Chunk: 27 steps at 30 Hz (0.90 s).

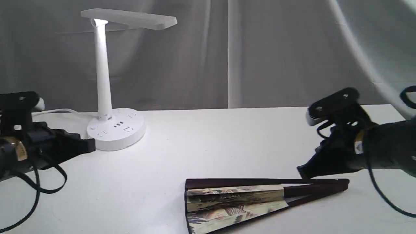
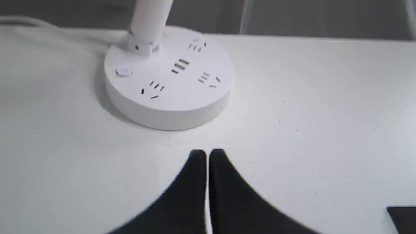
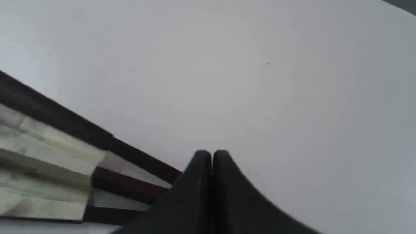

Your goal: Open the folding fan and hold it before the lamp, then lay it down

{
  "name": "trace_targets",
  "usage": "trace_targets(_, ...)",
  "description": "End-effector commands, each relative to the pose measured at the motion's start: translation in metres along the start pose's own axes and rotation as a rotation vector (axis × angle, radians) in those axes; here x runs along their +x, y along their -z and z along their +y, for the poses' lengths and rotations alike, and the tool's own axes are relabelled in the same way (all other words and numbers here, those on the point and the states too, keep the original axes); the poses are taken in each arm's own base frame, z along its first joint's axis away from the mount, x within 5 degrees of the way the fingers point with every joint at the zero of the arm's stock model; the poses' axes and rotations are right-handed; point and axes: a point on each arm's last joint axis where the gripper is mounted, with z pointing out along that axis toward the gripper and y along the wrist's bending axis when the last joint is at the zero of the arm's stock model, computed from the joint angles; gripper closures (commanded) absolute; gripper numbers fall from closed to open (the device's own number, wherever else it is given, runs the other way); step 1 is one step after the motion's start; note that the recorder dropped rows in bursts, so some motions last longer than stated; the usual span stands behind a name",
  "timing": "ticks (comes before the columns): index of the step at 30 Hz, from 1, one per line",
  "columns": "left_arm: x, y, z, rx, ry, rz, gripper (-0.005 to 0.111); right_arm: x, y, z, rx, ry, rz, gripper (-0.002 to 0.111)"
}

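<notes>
The pleated cream paper folding fan [image 1: 235, 204] bears a painted scene in muted dark tones, with dark maroon wooden ribs and a black edge. The plastic desk lamp [image 1: 103, 81] is plain white, as is the flat tabletop [image 1: 227, 139]; the draped cloth backdrop [image 1: 276, 48] is grey

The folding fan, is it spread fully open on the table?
No, the folding fan lies on the table only partly open, with just a few pleats showing between its dark guards.

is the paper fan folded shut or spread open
Partly spread: the cream pleated paper fan with dark maroon ribs shows only a few pleats fanned apart.
</notes>
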Motion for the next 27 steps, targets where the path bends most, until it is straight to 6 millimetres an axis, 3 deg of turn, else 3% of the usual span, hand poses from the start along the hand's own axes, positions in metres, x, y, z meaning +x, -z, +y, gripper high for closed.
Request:
trace_targets(1,-0.003,-0.005,-0.013,-0.023,-0.024,0.082,0.107,-0.015,-0.008,0.012,-0.008,0.046,0.095,0.108)
trace_targets(5,-0.005,-0.007,-0.031,0.006,-0.067,0.098,0.107,-0.03,-0.021,0.014,-0.012,-0.058,0.326,0.108)
trace_targets(8,-0.005,-0.007,-0.037,0.021,-0.081,0.096,0.107,-0.038,-0.032,0.016,-0.056,-0.186,0.396,0.108)
trace_targets(11,-0.005,-0.007,-0.037,0.017,-0.081,0.102,0.107,-0.042,-0.039,0.018,-0.084,-0.119,0.389,0.108)
trace_targets(17,-0.004,-0.007,-0.036,0.009,-0.078,0.113,0.107,-0.043,-0.052,0.041,-0.265,0.161,0.312,0.108)
trace_targets(27,-0.004,-0.007,-0.036,0.009,-0.078,0.114,0.107,-0.05,-0.056,0.057,-0.294,0.152,0.237,0.108)
